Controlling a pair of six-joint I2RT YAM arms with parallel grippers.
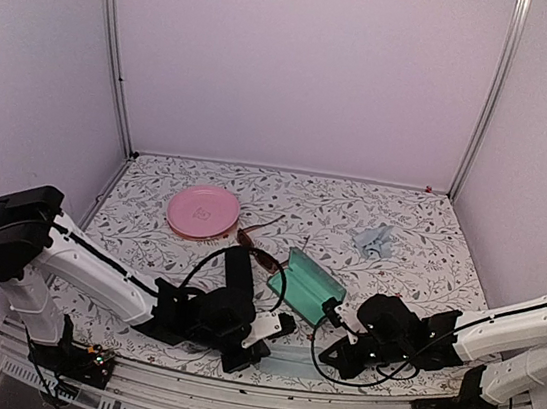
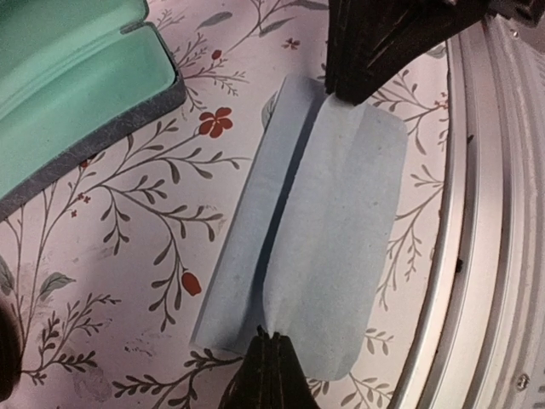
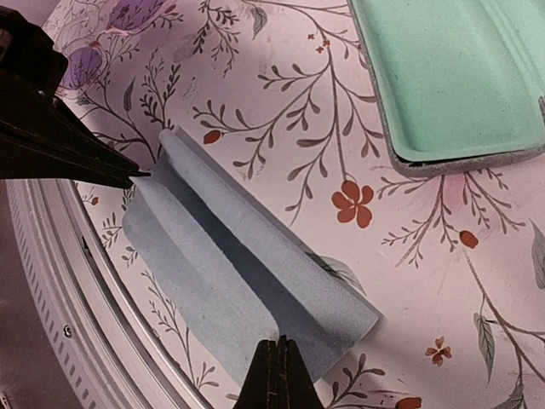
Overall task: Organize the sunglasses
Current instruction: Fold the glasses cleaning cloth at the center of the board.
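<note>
The reddish-brown sunglasses (image 1: pixel 258 254) lie on the table behind the arms, just left of an open case with teal lining (image 1: pixel 307 286). I cannot make out the pale pair in any view. A grey-blue cloth lies near the front edge, its folded edge raised into a ridge. My left gripper (image 2: pixel 274 335) is shut on one end of that edge. My right gripper (image 3: pixel 279 342) is shut on the opposite end of the same edge (image 3: pixel 213 256). In the top view the cloth (image 1: pixel 290 366) lies between both grippers.
A pink plate (image 1: pixel 202 211) sits at the back left and a crumpled blue-grey cloth (image 1: pixel 374 241) at the back right. The metal front rail (image 2: pixel 477 256) runs right beside the grey-blue cloth. The open case's rim (image 3: pixel 443 158) is close behind it.
</note>
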